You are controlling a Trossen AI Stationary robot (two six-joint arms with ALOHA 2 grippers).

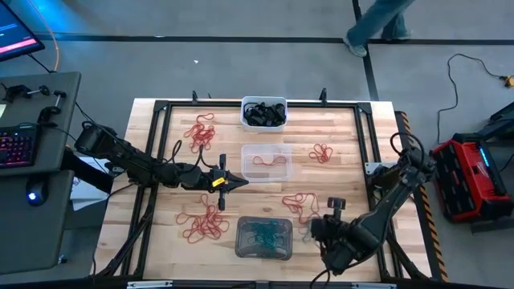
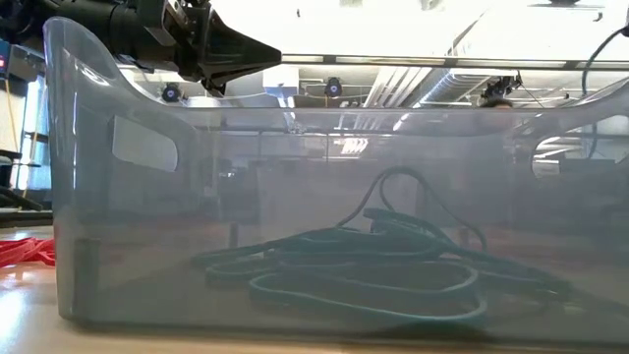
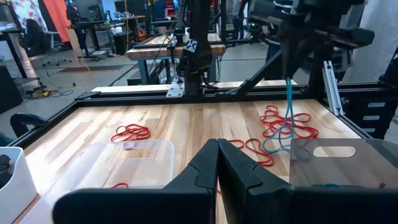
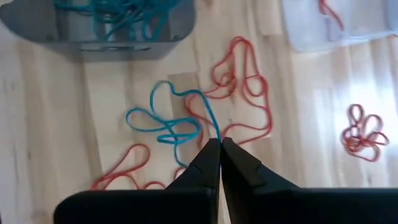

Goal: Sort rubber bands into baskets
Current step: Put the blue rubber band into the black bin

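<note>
Wood table (image 1: 337, 152): right gripper (image 4: 219, 144) fully closed, pinching teal band (image 4: 163, 121); left gripper (image 1: 241, 183) closed, empty.

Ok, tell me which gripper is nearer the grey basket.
Right. The right gripper hangs just beside the grey basket, shut on a teal rubber band. The left gripper sits shut farther off, by the clear basket.

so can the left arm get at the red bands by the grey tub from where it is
Probably yes. The left gripper hangs shut over bare wood, and the red bands lie just past it beside the grey tub, uncovered, with the right gripper on the tub's other side.
</note>
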